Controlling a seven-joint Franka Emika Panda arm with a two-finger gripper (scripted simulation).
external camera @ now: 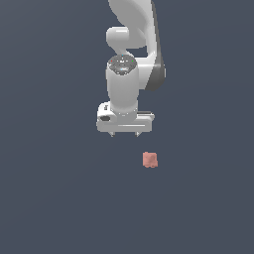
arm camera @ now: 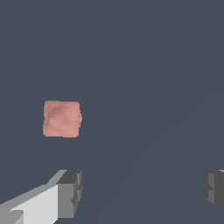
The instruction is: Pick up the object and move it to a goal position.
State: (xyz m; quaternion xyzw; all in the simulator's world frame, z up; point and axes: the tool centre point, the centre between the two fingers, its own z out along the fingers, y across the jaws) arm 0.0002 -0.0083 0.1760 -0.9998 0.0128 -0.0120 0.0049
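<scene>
Plain dark slate-grey surface [external camera: 49, 198], flat even light

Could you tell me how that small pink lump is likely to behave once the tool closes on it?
The pink lump looks roughly cube-shaped with flat sides, so it probably will not roll. Its edges are slightly uneven, so it might shift a little between the fingers. It is far smaller than the open tool, so likely light.
</scene>
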